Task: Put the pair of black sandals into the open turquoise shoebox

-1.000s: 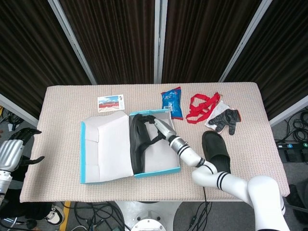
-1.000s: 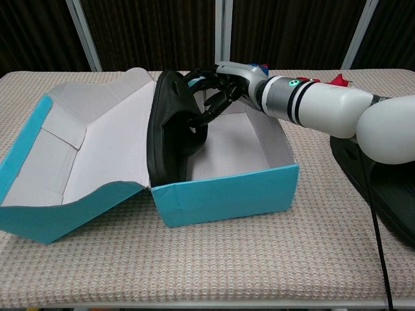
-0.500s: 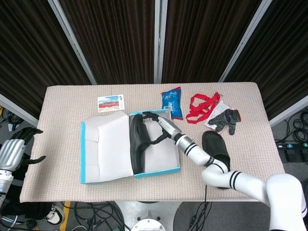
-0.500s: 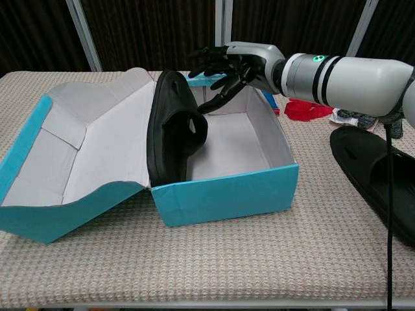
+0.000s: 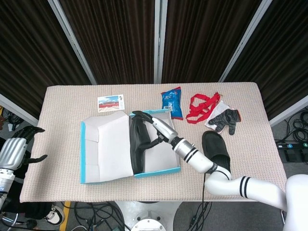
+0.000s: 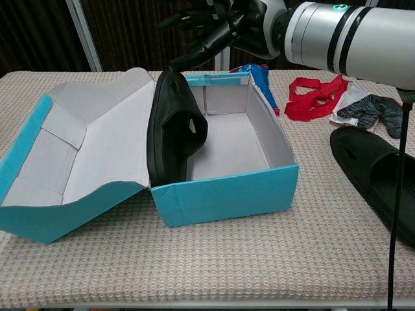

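Right hand (image 6: 224, 29) fingers spread, empty, above matte black sandal (image 6: 172, 126) upright in turquoise cardboard shoebox (image 6: 227, 191)

Seen from above: turquoise shoebox (image 5: 101, 179) open on the beige surface (image 5: 57, 103), lid (image 5: 103, 149) folded out flat to the left. One black sandal (image 5: 138, 144) standing on edge inside, against the box's left wall. Right hand (image 5: 156, 127) over the box, fingers (image 5: 139, 114) spread, holding nothing. Second black sandal (image 5: 215, 149) lying flat just right of the box. Beyond it, a blue packet (image 5: 172, 102), a red strap (image 5: 202, 107), grey gloves (image 5: 225, 118) and a postcard (image 5: 110, 103). Left hand (image 5: 17, 149) off the surface's left edge, fingers apart.
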`<state>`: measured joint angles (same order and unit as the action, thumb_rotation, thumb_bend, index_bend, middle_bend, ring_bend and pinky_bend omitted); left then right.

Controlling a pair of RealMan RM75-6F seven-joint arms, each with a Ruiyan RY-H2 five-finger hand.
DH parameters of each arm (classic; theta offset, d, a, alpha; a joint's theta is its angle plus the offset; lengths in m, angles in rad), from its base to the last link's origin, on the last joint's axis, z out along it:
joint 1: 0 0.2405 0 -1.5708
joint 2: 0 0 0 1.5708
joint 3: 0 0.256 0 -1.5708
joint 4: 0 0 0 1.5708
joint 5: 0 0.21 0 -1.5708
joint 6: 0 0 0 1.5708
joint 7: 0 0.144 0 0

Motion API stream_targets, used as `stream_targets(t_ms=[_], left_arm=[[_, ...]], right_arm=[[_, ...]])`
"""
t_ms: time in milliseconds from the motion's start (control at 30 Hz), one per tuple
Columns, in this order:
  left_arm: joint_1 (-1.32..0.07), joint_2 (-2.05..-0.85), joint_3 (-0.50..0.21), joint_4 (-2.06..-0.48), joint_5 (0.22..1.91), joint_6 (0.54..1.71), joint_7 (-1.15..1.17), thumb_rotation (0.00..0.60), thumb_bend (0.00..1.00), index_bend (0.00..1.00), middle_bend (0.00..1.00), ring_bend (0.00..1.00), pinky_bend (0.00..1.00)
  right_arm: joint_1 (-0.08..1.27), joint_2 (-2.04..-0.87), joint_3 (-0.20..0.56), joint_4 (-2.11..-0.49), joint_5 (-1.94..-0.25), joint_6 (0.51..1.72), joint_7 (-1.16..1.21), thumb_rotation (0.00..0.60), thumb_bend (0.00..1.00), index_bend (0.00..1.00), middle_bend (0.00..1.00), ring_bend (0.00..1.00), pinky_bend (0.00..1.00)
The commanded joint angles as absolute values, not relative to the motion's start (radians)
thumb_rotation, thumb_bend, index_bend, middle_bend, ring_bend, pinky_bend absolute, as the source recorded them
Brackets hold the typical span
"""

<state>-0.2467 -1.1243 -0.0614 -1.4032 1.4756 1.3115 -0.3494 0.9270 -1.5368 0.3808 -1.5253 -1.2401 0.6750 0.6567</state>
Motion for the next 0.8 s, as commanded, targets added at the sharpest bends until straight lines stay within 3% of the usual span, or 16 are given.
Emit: stream_targets(t_ms=[33,400,800], left_arm=[[-0.245,-1.123,-0.06,-1.404,1.475,1.313,-0.349,0.6,0.12,0.24,0.21,0.12,0.2],[-0.244,-1.126,-0.058,-1.387,1.475,1.31,-0.36,0.6,0.12,0.24,0.21,0.12,0.2],[-0.241,-1.13,-0.057,-1.376,1.474,1.312,-0.374,0.6,0.12,0.24,0.21,0.12,0.2]], right_arm=[[0.94,-1.554,0.363,-1.523,-1.229,0.64,0.667,0.6,0.0,0.07,0.18,0.0,0.12],[0.973,-1.638,0.336,-1.437,-1.285,0.596,0.749,0.6,0.0,0.07,0.17,0.0,0.12],[0.974,-1.649,0.326,-1.408,-1.293,0.589,0.774,0.6,0.0,0.07,0.17,0.0,0.12]])
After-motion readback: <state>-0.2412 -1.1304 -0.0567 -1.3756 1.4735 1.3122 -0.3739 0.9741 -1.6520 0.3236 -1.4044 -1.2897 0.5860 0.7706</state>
